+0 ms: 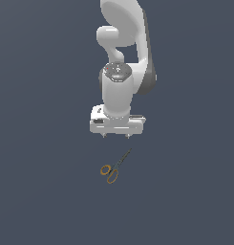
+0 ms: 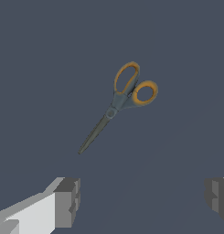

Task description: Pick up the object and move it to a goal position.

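The scissors (image 1: pixel 113 168) lie flat on the plain dark grey floor (image 1: pixel 37 191), blades closed, long axis diagonal: the tip points toward the arm, the orange ring handles away from it. The gripper (image 1: pixel 115 135) hangs above with fingers (image 2: pixel 67 201) spread wide, clear of the scissors, holding nothing

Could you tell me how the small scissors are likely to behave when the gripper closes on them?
The scissors lie flat with blades closed, so they should not roll. They look thin and low, so the open gripper may struggle to get its fingers under an edge, and they could slide or pivot. They are probably stiff, and light for the gripper.
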You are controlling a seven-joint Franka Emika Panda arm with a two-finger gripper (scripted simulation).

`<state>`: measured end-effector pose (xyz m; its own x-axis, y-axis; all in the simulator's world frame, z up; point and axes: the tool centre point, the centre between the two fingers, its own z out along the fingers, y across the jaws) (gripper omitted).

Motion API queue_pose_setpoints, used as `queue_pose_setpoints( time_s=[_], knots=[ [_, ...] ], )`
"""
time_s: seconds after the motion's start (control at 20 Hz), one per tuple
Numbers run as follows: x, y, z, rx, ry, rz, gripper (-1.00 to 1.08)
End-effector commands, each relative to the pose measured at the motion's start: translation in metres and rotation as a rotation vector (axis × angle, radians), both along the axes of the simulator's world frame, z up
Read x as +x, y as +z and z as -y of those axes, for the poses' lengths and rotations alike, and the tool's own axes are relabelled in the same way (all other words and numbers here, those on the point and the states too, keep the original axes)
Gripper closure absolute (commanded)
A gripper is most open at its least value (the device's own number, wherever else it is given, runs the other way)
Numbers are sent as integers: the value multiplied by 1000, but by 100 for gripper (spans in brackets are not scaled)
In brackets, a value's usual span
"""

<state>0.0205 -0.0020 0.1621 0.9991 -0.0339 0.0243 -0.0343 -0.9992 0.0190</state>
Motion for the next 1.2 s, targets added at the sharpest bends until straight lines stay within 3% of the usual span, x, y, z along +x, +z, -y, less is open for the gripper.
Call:
queue_pose_setpoints(
  time_s=[0.0,1.15],
  knots=[
    [4,-4,-1,3,-40,-1,-92],
    [53,-72,-13,28,-644,-11,-92]
  ],
)
